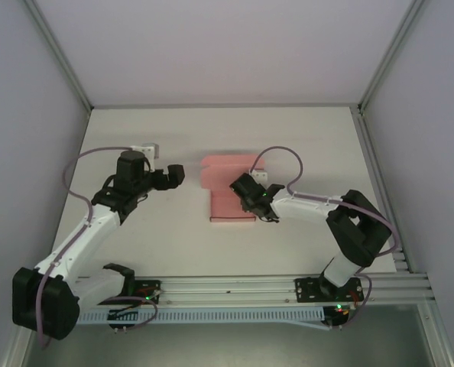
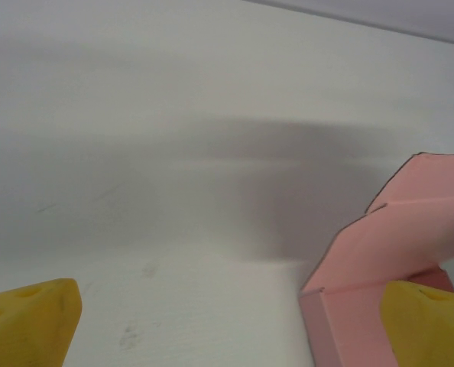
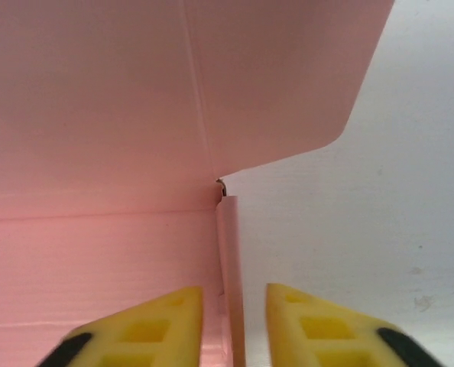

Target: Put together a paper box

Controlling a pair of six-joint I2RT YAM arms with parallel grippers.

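The paper box (image 1: pixel 228 200) is pink card lying mid-table, partly folded, with a flap raised at its far end. In the right wrist view its floor (image 3: pixel 97 252) and a thin upright side wall (image 3: pixel 228 245) show. My right gripper (image 1: pixel 240 188) (image 3: pixel 235 306) stands over the box's right edge, open a little, its yellow fingers (image 3: pixel 319 321) either side of that wall with a gap on the right. To the left of the box my left gripper (image 1: pixel 178 174) (image 2: pixel 231 321) is wide open and holds nothing. The box's raised flap (image 2: pixel 410 229) sits by its right finger.
The white table (image 1: pixel 173 237) is enclosed by pale walls on the left, right and back. An aluminium rail (image 1: pixel 235 287) runs along the near edge between the arm bases. A small white camera mount sits on the left arm's wrist.
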